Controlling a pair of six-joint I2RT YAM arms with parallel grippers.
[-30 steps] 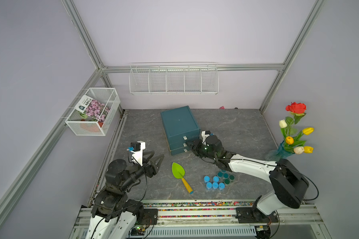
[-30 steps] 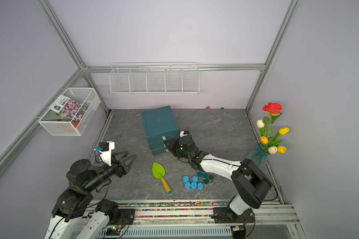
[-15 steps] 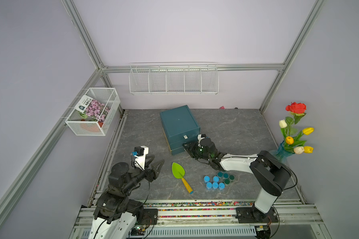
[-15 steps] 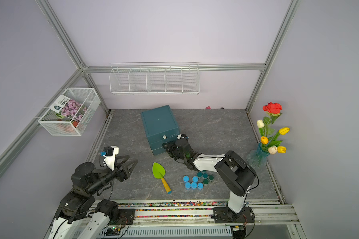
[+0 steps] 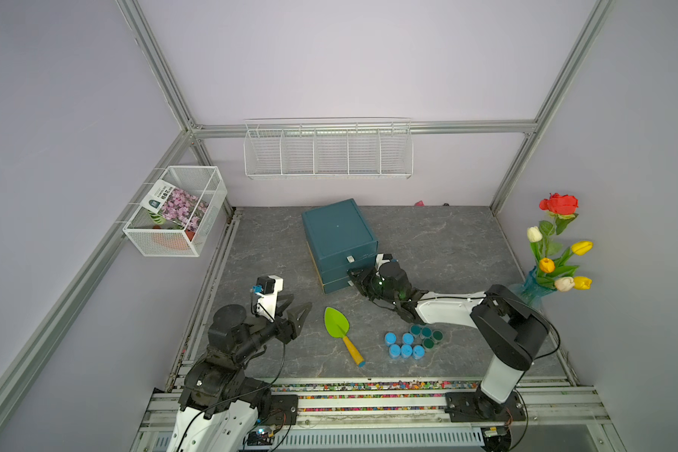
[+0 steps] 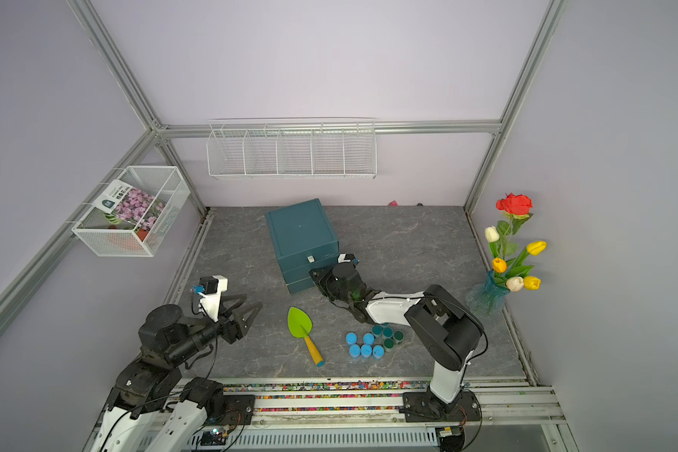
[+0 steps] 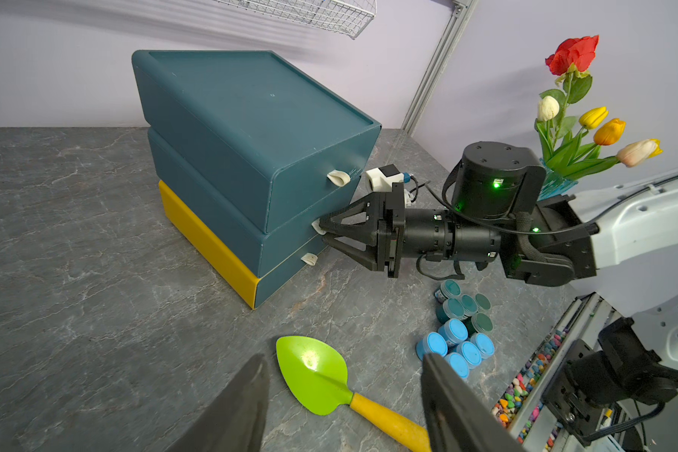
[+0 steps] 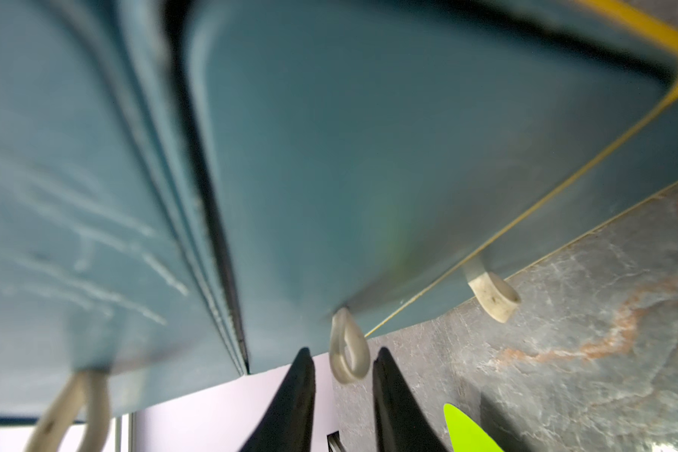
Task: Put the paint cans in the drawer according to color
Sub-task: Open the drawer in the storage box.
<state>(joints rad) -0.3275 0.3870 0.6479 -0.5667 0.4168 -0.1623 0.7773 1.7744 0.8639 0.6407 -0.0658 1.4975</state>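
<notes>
On the grey tabletop, the teal drawer unit [image 5: 337,231] stood w/ all three drawers shut, contents hidden. The paint cans lay outside it, light-blue cans [image 5: 404,346] touching dark-teal cans [image 5: 427,336], near the green trowel [image 5: 337,323]. The wall basket [image 5: 161,252] held a flower seed packet [image 5: 173,199]. Both wrist views showed the middle pull loop [image 8: 349,352] between the right gripper [image 8: 343,349] fingers, jaws narrow, not pinching. The left gripper [image 5: 301,299] hung spread, holding nothing. Vs a sec earlier, the right elbow had swung inward; cans unmoved.
</notes>
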